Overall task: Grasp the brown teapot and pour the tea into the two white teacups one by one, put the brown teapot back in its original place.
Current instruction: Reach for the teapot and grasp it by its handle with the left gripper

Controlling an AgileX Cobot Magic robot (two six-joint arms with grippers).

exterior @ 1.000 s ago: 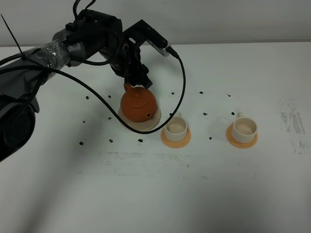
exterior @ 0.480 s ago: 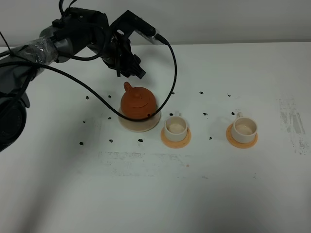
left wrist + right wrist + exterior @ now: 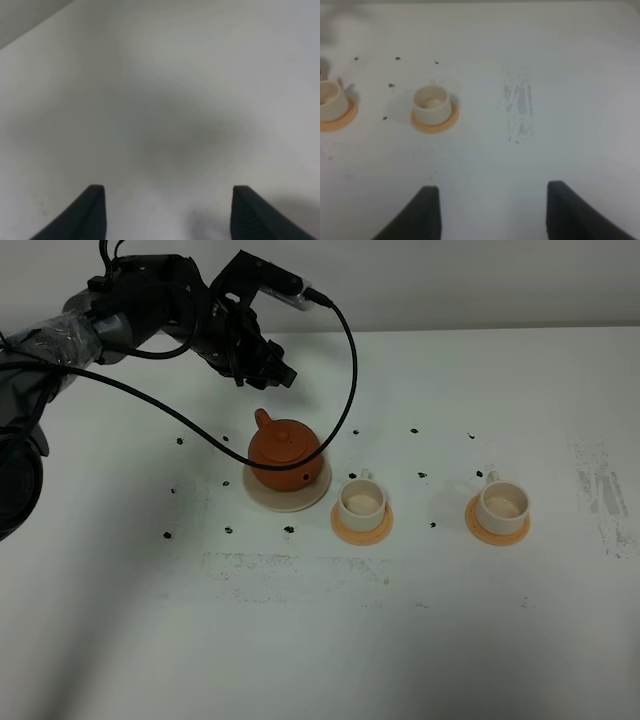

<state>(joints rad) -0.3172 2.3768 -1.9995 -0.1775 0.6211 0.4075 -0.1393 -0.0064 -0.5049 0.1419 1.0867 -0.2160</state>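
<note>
Backing off from the teapot [image 3: 284, 453], the left gripper [image 3: 262, 368] hangs behind it, jaws spread and empty. Teapot rests on its saucer [image 3: 262, 498] beside the cups [image 3: 361, 502].

text: none readable | labels, brands, numbers — none (all views)

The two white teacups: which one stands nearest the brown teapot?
The left teacup in the high view, right beside the brown teapot; the other teacup stands alone farther right.
</note>
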